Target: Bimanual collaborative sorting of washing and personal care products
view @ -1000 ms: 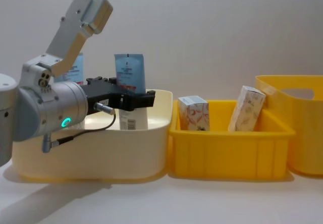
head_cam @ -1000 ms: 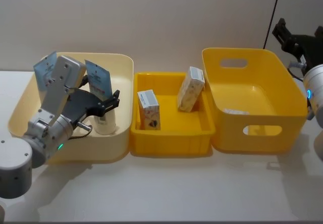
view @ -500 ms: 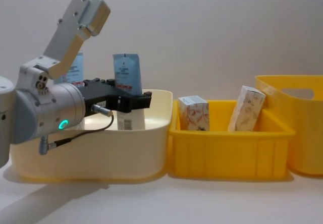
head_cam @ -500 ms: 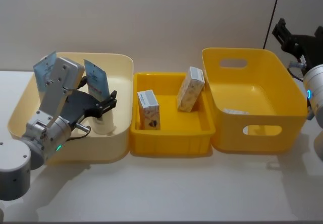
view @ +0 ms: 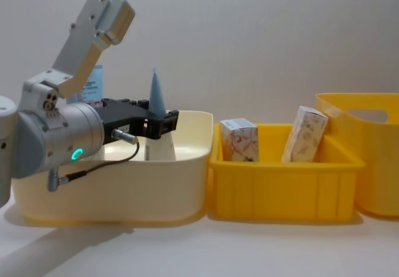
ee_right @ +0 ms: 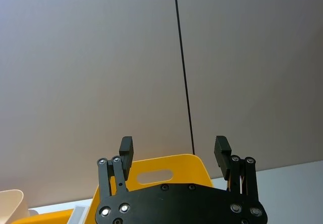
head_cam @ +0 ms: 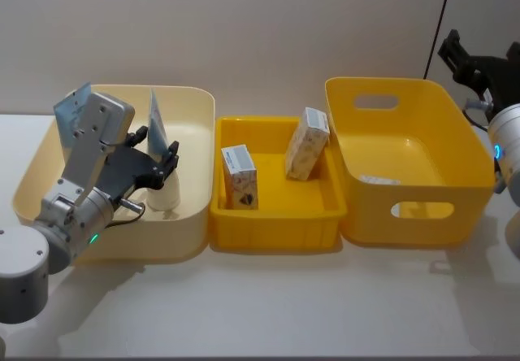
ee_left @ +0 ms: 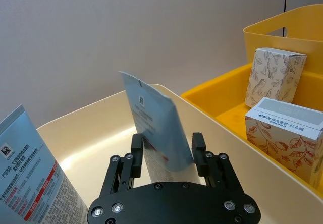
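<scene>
White table (head_cam: 268,312) and plain wall (head_cam: 244,19) are noted. From 8 o'clock the left arm is bent into the cream tub (head_cam: 175,239) at 9 o'clock, its upper link raised. The left gripper (head_cam: 154,145) is closing on the edges of an upright squeeze tube (head_cam: 156,117). That tube is seen edge-on from the chest, while the left wrist view presents its printed face with a finger at each edge. A second tube (ee_left: 30,173) stands beside it in the same tub.

At 3 o'clock the right gripper (head_cam: 481,52) is held high against the wall, jaws spread and empty.

In the centre tray (head_cam: 272,231), one carton (head_cam: 240,176) stands upright and the other carton (head_cam: 307,143) leans. In the large yellow tub (head_cam: 366,223) lies a pale item (head_cam: 374,180) that cannot be identified.
</scene>
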You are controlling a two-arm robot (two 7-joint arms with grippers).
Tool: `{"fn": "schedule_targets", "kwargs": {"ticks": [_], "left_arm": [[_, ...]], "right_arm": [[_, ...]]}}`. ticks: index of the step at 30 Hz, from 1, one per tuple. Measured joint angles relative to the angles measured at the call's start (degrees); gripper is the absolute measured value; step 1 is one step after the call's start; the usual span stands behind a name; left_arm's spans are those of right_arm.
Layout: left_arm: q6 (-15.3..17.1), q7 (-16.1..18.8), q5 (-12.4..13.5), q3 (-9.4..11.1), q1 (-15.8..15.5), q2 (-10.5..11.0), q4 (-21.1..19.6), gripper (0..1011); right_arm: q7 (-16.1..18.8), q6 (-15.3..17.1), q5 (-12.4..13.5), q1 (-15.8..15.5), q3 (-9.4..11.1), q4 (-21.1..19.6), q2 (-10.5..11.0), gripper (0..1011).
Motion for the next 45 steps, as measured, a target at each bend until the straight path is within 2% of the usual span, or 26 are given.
{"fn": "schedule_targets", "kwargs": {"ticks": [2,4,5,9,30,45], "left_arm": [[0.0,0.0,0.0,0.0,0.0,0.0,0.0,541],[0.0,0.0,0.0,0.0,0.0,0.0,0.0,500],[0.0,0.0,0.0,0.0,0.0,0.0,0.0,440],[0.0,0.0,0.1,-0.1,0.0,0.0,0.0,366],[0.0,0.0,0.1,-0.1,0.1,0.0,0.0,229],[0.0,0.0,0.1,-0.1,0.1,0.0,0.0,227]], "right_arm": [[0.0,0.0,0.0,0.0,0.0,0.0,0.0,1001],[0.0,0.0,0.0,0.0,0.0,0.0,0.0,1001],[0.0,0.0,0.0,0.0,0.0,0.0,0.0,1001],[0.0,0.0,0.0,0.0,0.0,0.0,0.0,1001],[0.0,0.0,0.0,0.0,0.0,0.0,0.0,1001],[0.0,0.0,0.0,0.0,0.0,0.0,0.0,1001]]}}
